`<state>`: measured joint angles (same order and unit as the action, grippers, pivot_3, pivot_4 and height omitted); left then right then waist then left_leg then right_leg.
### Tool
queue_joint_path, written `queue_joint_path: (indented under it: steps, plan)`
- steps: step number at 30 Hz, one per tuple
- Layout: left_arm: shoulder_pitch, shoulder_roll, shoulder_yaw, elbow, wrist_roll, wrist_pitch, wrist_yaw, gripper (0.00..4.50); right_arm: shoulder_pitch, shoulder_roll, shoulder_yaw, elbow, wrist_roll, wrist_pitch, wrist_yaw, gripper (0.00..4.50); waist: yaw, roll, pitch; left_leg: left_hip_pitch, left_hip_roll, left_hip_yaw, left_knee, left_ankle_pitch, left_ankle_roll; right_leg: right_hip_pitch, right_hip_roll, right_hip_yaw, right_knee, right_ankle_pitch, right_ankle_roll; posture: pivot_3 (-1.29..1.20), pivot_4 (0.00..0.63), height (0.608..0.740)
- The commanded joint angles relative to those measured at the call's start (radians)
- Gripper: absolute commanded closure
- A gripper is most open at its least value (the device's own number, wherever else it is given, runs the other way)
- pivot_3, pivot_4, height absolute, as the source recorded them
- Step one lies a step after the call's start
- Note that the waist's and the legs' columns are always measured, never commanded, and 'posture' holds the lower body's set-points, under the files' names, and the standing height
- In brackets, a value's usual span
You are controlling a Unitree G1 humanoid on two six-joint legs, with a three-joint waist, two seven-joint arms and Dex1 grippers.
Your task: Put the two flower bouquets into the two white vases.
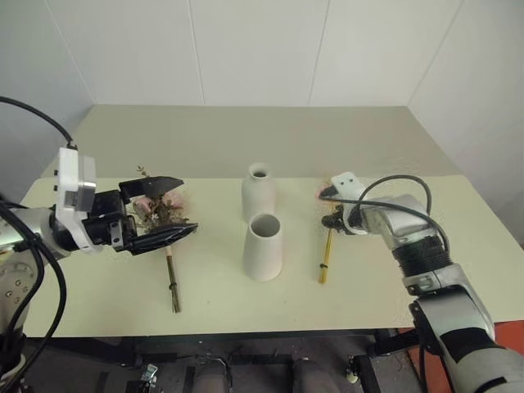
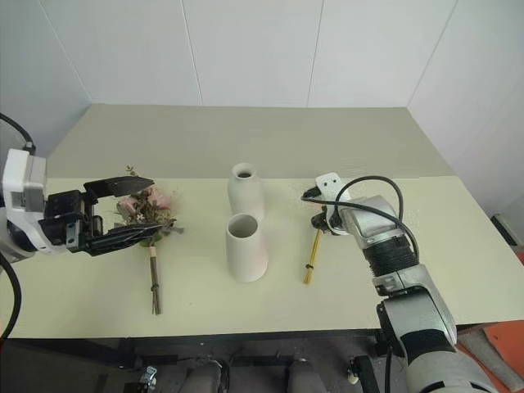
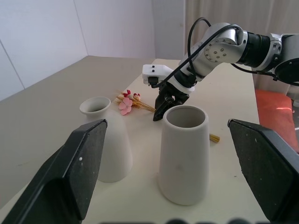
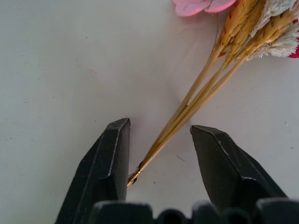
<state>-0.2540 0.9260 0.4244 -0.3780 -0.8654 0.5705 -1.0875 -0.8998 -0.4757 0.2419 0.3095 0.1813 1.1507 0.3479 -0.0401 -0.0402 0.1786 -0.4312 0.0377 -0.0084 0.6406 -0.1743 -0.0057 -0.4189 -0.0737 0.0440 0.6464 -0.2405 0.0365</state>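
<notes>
Flowers are lying on the pale bench [image 1: 98,286] in two bunches, and both white vases are standing empty in the middle. The cone vase [image 1: 264,246] with the wide mouth is standing nearer to the robot, and the round vase [image 1: 259,191] with the narrow neck is standing just behind it.

The bushy bunch [image 1: 162,214] with pink blooms and dark stems is lying on the left side of the bench. The left end effector [image 1: 166,210] is hovering above its flower head with its two black fingers spread wide, and it is holding nothing.

The thin bunch [image 1: 326,252] with yellow stems is lying to the right of the vases, its small pink flowers pointing away from the robot. The right end effector [image 4: 160,147] is pointing down over these stems. Its fingers are standing on both sides of the stems with a gap left, so they are not gripping yet.
</notes>
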Motion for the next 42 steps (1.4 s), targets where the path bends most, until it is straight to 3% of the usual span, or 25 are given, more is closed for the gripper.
queue_joint_path:
  steps: [1,6,14,21,32,42]
  plan:
    - [0.008,0.011,0.035,-0.021,-0.001,-0.015,0.009,0.0,0.022,-0.022,0.004,-0.029,-0.04,-0.005,0.004,2.9,0.001,0.0,0.0,0.0,0.0,0.0,0.0,0.0,0.0,0.0,0.0,0.0,0.0,0.0,0.0,0.0,0.15,0.74]
    - [0.017,0.017,0.043,-0.018,-0.002,-0.015,0.009,0.0,0.02,-0.017,-0.048,-0.054,-0.05,-0.012,-0.017,4.46,0.0,0.0,0.0,-0.001,0.0,0.0,0.0,0.0,0.0,-0.001,0.0,0.0,0.0,0.0,0.0,0.0,0.15,0.74]
    - [0.017,0.018,0.046,0.003,0.042,0.015,0.129,0.0,-0.032,0.093,-0.338,-0.122,-0.002,-0.304,-0.146,4.46,-0.004,0.0,0.0,-0.001,0.0,0.001,-0.001,0.0,0.0,-0.003,0.0,0.001,0.001,0.0,0.0,0.0,0.15,0.74]
    - [0.023,0.038,0.056,-0.019,0.033,0.128,0.255,0.0,-0.111,0.237,-0.516,-0.189,0.201,-0.474,-0.093,4.46,-0.005,0.001,0.001,-0.001,0.005,0.001,-0.001,0.0,0.0,-0.003,0.005,0.001,0.001,0.001,-0.001,0.0,0.15,0.74]
    - [0.042,0.032,0.102,-0.067,-0.009,0.192,0.306,0.0,-0.301,0.432,-0.456,-0.07,0.238,-0.823,-0.014,4.46,-0.007,0.002,0.002,0.001,0.014,0.001,-0.007,0.0,0.0,-0.006,0.014,0.002,0.001,0.004,-0.007,0.0,0.15,0.74]
    - [0.063,0.026,0.119,-0.09,-0.022,0.189,0.315,0.0,-0.362,0.502,-0.43,0.158,0.213,-1.012,0.009,4.46,-0.006,0.003,0.002,0.001,0.014,0.001,-0.007,0.0,-0.001,-0.006,0.014,0.002,0.001,0.004,-0.008,0.0,0.15,0.74]
